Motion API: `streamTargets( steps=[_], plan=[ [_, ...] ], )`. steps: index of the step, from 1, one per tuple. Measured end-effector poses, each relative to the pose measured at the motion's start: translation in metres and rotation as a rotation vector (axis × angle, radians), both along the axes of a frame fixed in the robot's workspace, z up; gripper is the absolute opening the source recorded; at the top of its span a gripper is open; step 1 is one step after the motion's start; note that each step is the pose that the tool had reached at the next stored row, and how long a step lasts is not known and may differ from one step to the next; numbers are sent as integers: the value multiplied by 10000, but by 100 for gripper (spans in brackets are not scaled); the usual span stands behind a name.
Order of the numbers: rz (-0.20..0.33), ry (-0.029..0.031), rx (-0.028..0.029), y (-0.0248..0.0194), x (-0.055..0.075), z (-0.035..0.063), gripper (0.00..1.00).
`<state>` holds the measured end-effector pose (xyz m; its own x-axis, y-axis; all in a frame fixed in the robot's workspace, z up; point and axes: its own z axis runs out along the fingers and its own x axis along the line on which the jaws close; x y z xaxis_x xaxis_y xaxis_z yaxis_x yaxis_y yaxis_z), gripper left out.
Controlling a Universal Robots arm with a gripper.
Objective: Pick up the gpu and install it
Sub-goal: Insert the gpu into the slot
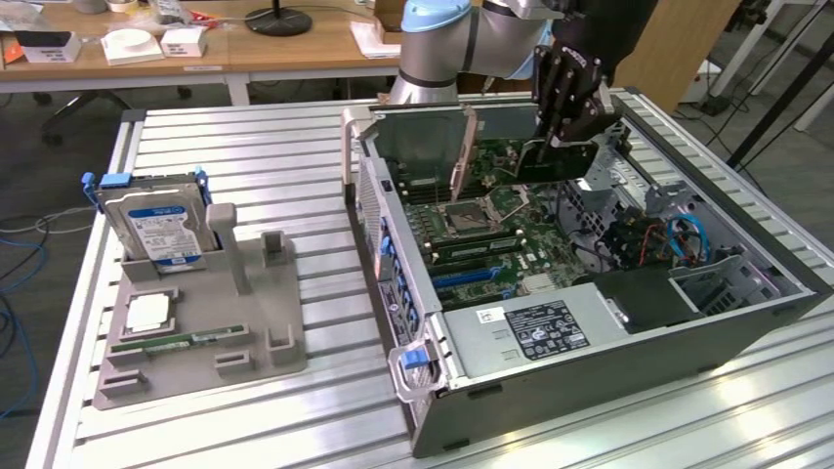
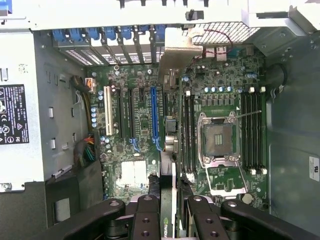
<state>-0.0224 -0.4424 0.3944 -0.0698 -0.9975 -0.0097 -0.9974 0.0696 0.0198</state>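
I see a slatted metal table (image 1: pixel 222 147) on grey carpet (image 1: pixel 39 166). Behind it runs a wooden desk (image 1: pixel 300 54) with white boxes (image 1: pixel 131 44) and a round black stand base (image 1: pixel 277 20) on top, and chair legs (image 1: pixel 78 106) beneath. Blue cable (image 1: pixel 16 269) trails at the exterior view's left. Dark tripod legs (image 1: pixel 782 88) and a wood panel (image 1: pixel 685 44) stand at its right. The light is even.
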Motion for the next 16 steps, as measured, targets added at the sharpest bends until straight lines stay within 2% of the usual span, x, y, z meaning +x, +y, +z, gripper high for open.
streamTargets(
  steps=[16],
  plan=[
    [-1,-7,0,0,0,-94,26]
  ],
)
